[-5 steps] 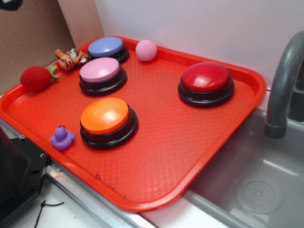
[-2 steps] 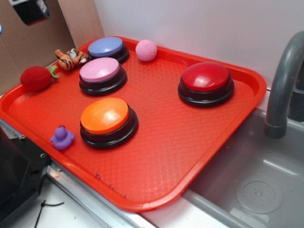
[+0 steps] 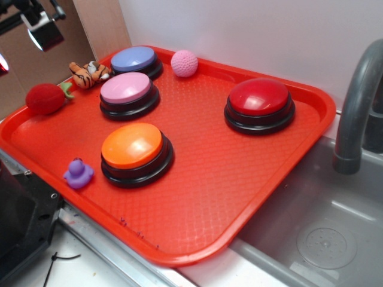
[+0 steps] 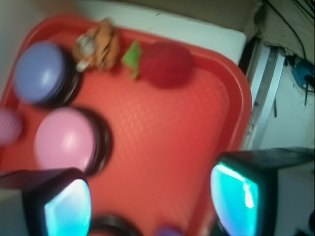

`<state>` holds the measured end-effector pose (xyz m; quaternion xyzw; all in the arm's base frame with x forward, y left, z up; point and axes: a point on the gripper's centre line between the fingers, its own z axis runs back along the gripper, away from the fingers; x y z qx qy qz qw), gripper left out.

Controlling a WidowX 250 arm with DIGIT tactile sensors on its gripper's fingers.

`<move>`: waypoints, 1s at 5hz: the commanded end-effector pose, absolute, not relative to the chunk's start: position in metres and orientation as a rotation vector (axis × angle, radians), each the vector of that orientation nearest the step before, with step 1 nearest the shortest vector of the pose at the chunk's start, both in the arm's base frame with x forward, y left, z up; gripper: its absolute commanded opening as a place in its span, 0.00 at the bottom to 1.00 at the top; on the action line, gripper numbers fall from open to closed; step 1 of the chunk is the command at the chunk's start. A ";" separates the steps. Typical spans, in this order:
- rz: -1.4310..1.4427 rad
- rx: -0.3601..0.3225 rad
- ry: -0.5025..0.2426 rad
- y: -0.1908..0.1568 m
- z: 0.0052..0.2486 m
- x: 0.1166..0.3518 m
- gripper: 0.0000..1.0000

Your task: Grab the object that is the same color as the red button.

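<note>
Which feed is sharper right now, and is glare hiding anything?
Exterior view: sharp; only small highlights on the glossy red dome button and orange dome button. Wrist view: motion-blurred, but the fuzzy red plush toy with its green leaf remains recognisable; the fingers glow cyan.

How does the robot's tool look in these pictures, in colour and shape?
In the wrist view, the tool has two broad black fingers with rounded pads that glow turquoise. In the exterior view only a black part with a pale, shiny face shows at the top left corner.
</note>
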<state>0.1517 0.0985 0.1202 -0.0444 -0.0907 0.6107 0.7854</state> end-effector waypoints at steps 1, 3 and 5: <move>1.461 0.003 -0.226 0.138 0.082 0.158 1.00; 1.522 0.100 -0.231 0.161 0.051 0.160 1.00; 1.541 0.244 -0.270 0.172 0.033 0.161 1.00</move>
